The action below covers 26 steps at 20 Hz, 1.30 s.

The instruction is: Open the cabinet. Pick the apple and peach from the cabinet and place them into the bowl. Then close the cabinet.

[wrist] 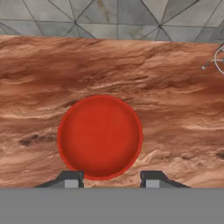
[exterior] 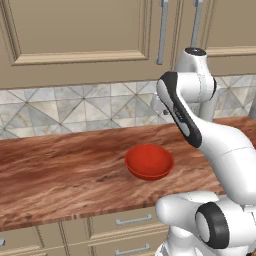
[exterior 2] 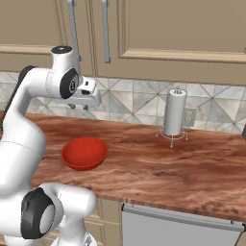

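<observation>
Below the claw [wrist: 110, 180] sits the bowl [wrist: 100, 136].

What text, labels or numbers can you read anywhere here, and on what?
None: no readable text in any view.
The bowl is plain red.
The cabinet doors are unmarked.
The paper towel roll carries no label.
The counter shows wood grain only.
</observation>
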{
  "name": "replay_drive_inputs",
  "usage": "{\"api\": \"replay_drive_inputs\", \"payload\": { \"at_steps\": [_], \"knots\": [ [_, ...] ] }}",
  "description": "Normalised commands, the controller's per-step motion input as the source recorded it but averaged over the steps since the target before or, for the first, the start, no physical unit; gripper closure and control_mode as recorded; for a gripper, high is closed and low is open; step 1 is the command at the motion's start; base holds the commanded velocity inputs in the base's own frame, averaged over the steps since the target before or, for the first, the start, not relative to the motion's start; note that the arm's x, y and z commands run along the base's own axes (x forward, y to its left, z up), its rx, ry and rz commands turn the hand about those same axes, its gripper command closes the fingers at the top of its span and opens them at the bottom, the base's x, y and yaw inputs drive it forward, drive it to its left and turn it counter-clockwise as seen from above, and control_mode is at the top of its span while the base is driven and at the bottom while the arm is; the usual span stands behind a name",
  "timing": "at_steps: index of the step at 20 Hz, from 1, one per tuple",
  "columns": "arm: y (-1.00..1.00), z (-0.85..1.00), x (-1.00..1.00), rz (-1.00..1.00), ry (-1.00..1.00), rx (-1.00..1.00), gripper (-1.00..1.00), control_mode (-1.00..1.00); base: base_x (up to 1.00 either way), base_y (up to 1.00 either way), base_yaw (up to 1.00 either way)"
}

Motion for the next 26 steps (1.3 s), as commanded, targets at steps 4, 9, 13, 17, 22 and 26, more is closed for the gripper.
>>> {"api": "replay_drive_inputs", "payload": {
  "at_steps": [4, 9, 13, 17, 22, 26],
  "knots": [
    [0.00, 0.16, -0.01, 0.00, -0.21, 0.00, -1.00, -1.00, 0.00, 0.00, 0.00],
    [0.06, 0.60, -0.11, 0.00, -0.48, 0.00, -1.00, -1.00, 0.00, 0.00, 0.00],
    [0.13, 0.69, -0.06, 0.00, -0.49, 0.00, -1.00, -1.00, 0.00, 0.00, 0.00],
    [0.15, 0.62, -0.03, 0.00, -0.51, 0.00, -1.00, -1.00, 0.00, 0.00, 0.00],
    [0.12, 0.55, -0.01, 0.00, -0.52, 0.00, -1.00, -1.00, 0.00, 0.00, 0.00],
    [0.03, 0.33, -0.06, 0.00, -0.47, 0.00, -1.00, -1.00, 0.00, 0.00, 0.00]
  ]
}}
